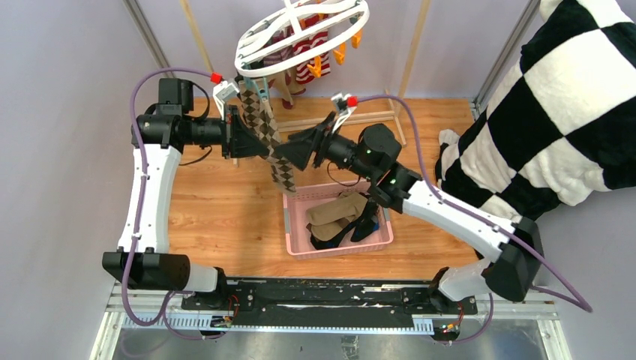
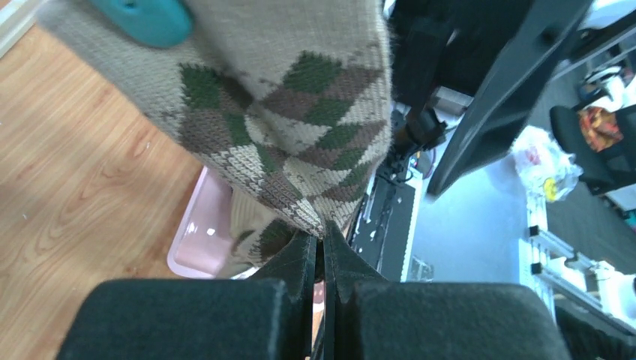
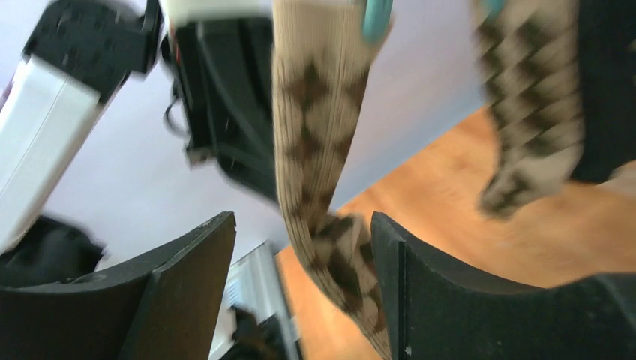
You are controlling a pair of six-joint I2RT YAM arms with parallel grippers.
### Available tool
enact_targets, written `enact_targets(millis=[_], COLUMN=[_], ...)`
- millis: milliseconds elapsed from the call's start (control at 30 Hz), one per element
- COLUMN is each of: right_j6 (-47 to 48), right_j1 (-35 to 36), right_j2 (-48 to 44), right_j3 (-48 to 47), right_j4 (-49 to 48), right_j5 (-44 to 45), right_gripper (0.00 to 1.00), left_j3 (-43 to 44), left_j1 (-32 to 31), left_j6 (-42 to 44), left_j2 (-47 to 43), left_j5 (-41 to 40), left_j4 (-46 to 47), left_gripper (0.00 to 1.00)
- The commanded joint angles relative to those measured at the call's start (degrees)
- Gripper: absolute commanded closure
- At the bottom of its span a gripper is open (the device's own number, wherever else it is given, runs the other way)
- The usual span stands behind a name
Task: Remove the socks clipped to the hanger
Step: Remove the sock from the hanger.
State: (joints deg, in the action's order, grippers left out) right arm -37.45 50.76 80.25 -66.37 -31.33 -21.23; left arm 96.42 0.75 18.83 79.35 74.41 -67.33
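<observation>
- Left gripper (image 2: pixel 321 240): fingers (image 2: pixel 296 262) pressed together, clamped on argyle sock (image 2: pixel 285 112).
- Argyle sock: hangs from teal clip (image 2: pixel 142 19) at left rim of hanger. Toe end just above far-left corner of basket.
- Hanger (image 1: pixel 241 56): tilted, above far edge of worktop (image 1: pixel 217 202). Striped socks (image 1: pixel 298 52) and orange clips (image 1: pixel 319 67) beneath it.
- Right gripper (image 3: pixel 300 225): fingers apart, argyle sock dangling between them.
- Pink basket (image 1: pixel 294 225): near front edge of worktop, tan socks (image 1: pixel 330 214) and dark sock (image 1: pixel 364 225) inside.
- Checkered cloth (image 1: pixel 555 112): over right edge of worktop.
</observation>
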Motion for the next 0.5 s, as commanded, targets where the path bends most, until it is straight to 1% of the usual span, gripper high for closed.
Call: enact_targets(millis=[0,67,233,333,467], right_j6=[17.4,21.4,25.5,27.5,28.0], right_j1=[2.3,3.0,3.2,3.1,2.7], right_j2=[-3.4,-0.3,7.9,12.4,16.4], right_j3=[-9.8,-15.9,-30.8,-37.3,-44.4], right_j4=[16.7,20.5,27.1,30.2,33.5], right_j5=[24.2,27.6,29.0,30.0,28.7], right_gripper=[0.26,0.21,0.17,0.16,0.14], left_j3=[1.6,2.3,4.3,5.2,5.7], left_j1=[-3.8,-4.9,-5.6,-5.7,-5.7], left_j6=[1.3,1.0,-0.2,-0.6,-0.7], left_j2=[-2.9,-2.7,-1.9,-2.0,-2.4], left_j5=[-6.7,-8.2,-9.0,-8.7,-9.5], left_j4=[-0.5,-0.5,-0.4,-0.4,-0.3], left_gripper=[1.0,1.0,1.0,1.0,1.0])
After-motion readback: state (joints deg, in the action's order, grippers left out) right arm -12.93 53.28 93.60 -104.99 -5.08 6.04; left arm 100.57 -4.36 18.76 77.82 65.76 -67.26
